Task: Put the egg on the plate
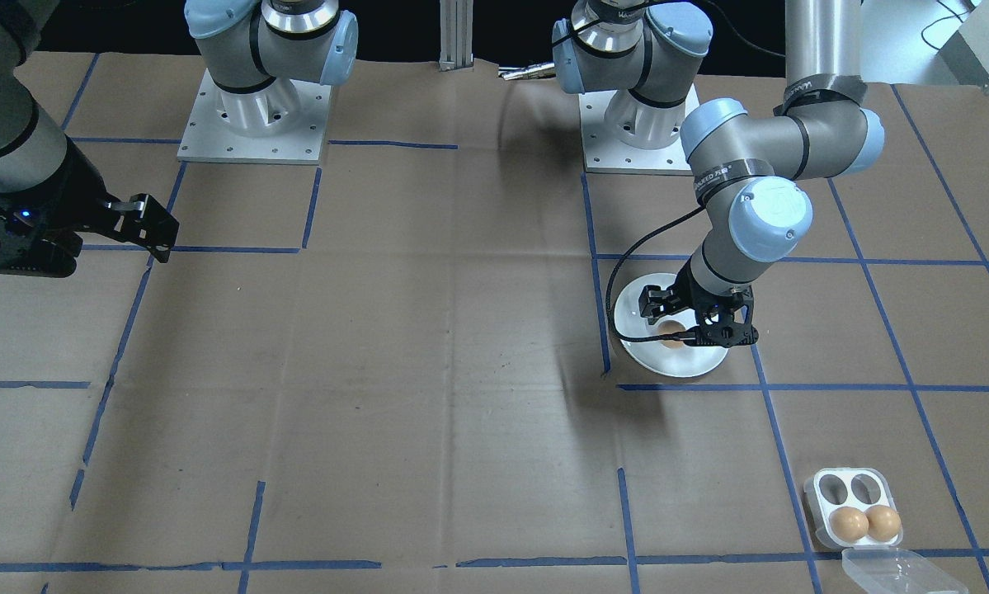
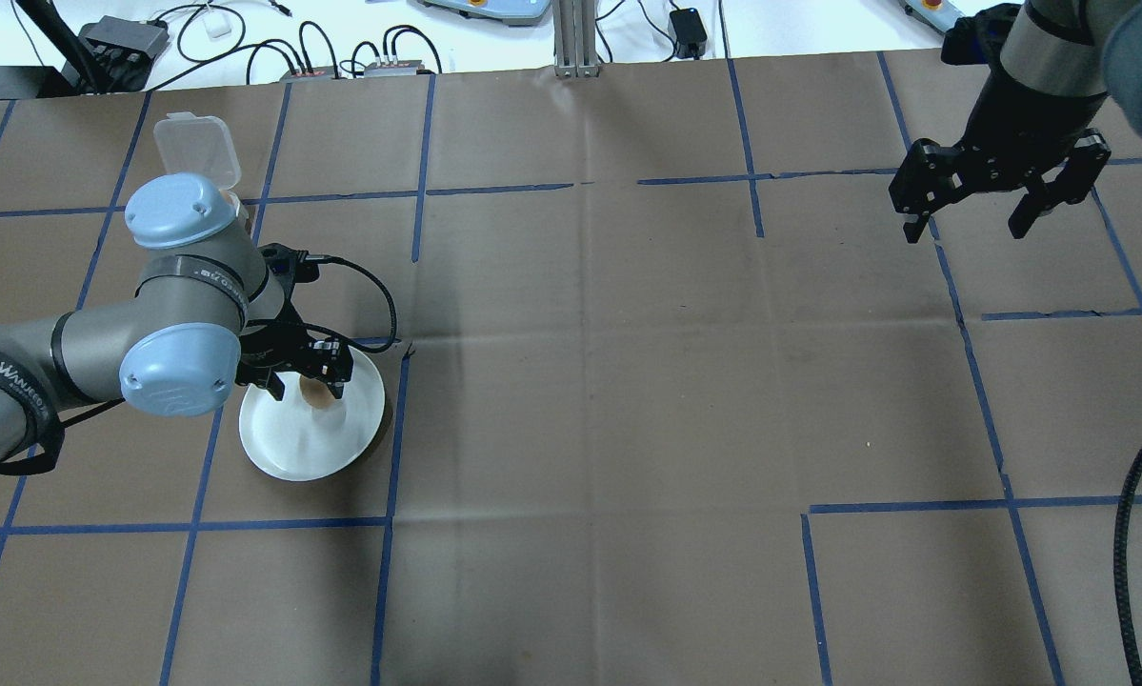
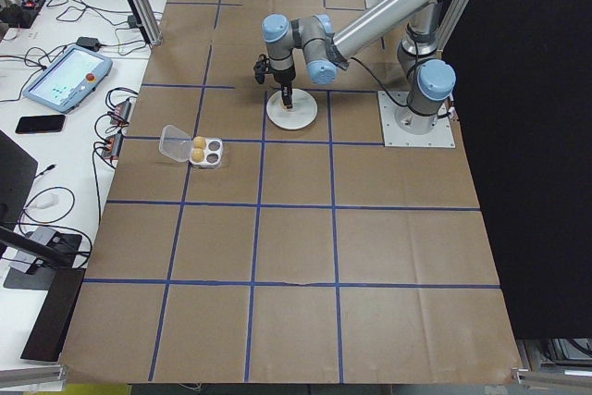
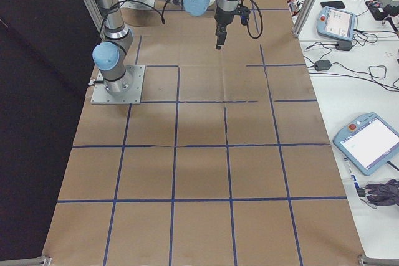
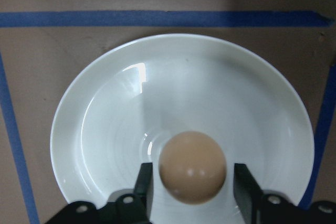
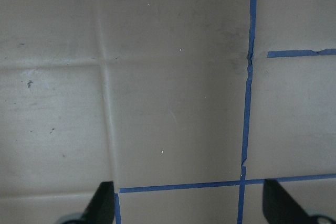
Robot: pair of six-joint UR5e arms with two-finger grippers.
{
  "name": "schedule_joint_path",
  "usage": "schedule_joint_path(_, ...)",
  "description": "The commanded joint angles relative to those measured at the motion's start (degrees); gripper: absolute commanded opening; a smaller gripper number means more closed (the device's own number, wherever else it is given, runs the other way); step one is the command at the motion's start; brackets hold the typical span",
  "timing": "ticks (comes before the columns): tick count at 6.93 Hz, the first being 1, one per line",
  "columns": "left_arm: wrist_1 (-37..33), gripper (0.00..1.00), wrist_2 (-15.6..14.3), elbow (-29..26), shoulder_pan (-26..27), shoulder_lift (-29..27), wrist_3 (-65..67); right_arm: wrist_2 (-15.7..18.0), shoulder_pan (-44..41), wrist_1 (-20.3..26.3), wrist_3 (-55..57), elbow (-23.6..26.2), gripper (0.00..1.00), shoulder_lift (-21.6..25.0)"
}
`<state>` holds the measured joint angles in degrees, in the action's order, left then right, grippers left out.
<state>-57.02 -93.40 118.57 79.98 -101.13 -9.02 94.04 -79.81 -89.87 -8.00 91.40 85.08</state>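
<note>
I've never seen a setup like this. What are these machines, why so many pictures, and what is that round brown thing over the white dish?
These are two robot arms bolted to a paper-covered table, each ending in a two-finger claw. Four pictures come from fixed cameras around the table; two come from small cameras on the arms' wrists. The left claw is over the white plate, with a brown egg between its fingers; it has let go of the egg. The right claw hangs open and empty over bare table. Nearby is a clear egg tray with its lid open, holding two more eggs and two empty cups.
</note>
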Motion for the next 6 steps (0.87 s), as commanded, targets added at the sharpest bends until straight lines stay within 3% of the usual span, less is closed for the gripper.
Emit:
schedule_joint_path(1, -0.2, 1.0, 0.0, -0.6, -0.1, 4.7, 0.0, 0.0, 0.0, 0.0, 0.0, 0.0, 1.0, 0.0)
schedule_joint_path(3, -1.9, 1.0, 0.3, -5.6, -3.1, 6.0, -0.4, 0.0, 0.0, 0.0, 0.0, 0.0, 1.0, 0.0)
schedule_joint_path(6, -8.5, 1.0, 0.7, -21.4, -7.6, -3.1, -7.6, 0.0, 0.0, 0.0, 0.0, 0.0, 1.0, 0.0)
